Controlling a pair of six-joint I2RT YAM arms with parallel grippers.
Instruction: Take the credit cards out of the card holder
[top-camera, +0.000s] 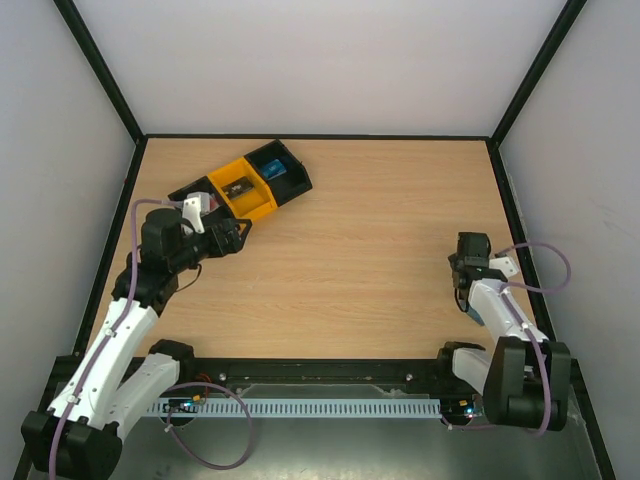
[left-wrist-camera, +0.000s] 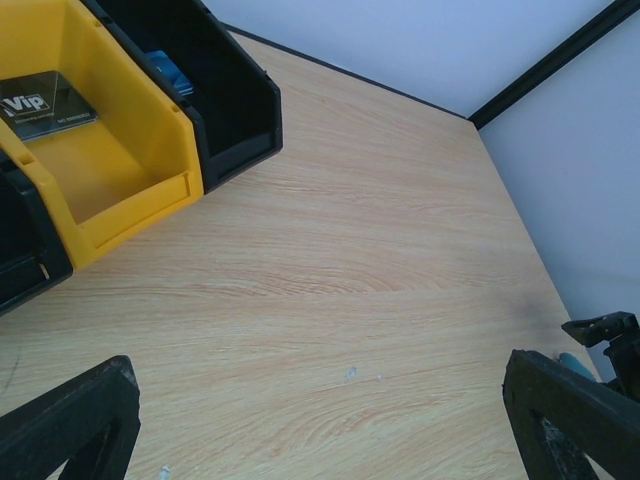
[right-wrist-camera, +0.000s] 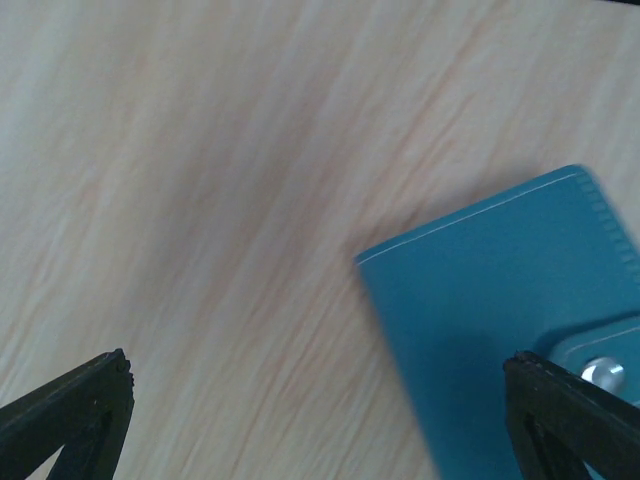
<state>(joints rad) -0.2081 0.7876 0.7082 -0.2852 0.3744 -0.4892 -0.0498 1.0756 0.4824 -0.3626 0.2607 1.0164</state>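
Here, white walls (top-camera: 320, 60) enclose a pale wooden table (top-camera: 360, 260) bearing the card holder (right-wrist-camera: 480, 320)

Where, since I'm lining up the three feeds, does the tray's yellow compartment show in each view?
Top external: yellow compartment, upper left, middle of the black-and-yellow tray.
Left wrist: the yellow compartment fills the upper left corner, with a dark card inside.
Right wrist: not in it.
Shared landmark: the wooden table, seen in all three views.

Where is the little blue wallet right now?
The card holder lies flat on the right side of the table, directly under the open right gripper, as the right wrist view shows.
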